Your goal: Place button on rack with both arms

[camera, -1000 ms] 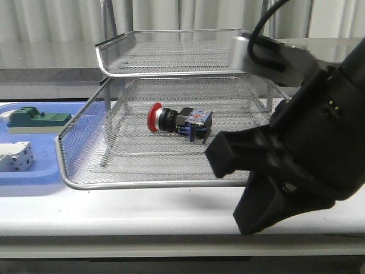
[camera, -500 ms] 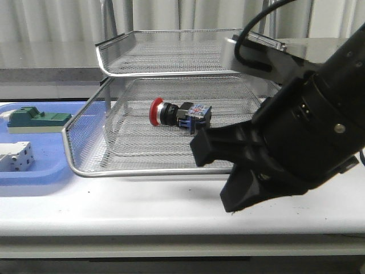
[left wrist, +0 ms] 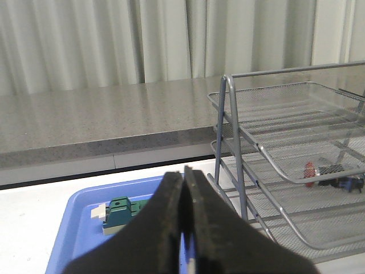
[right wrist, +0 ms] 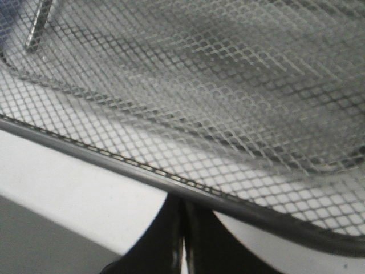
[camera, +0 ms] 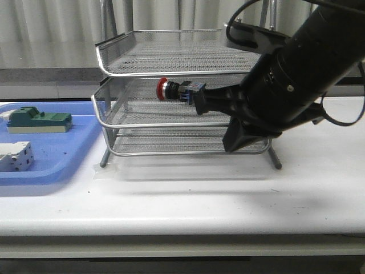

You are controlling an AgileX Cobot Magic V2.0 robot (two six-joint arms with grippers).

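Button [camera: 177, 90] is seen lying on its side in the middle tier of the rack [camera: 171, 63], red head toward the surface's left edge; placement is judged done. Right pincer [camera: 219, 117] is pressed against the rack's front right, fingers drawn together in the wrist view with only a hairline gap and nothing held, seemingly to push the tier home. Left pincer [left wrist: 183, 228] is held high and level, short of the blue tray [camera: 51, 165] near the left edge, likewise pressed together and empty. Green block [camera: 34, 121] and white-grey block [camera: 14, 157] lie in that tray.
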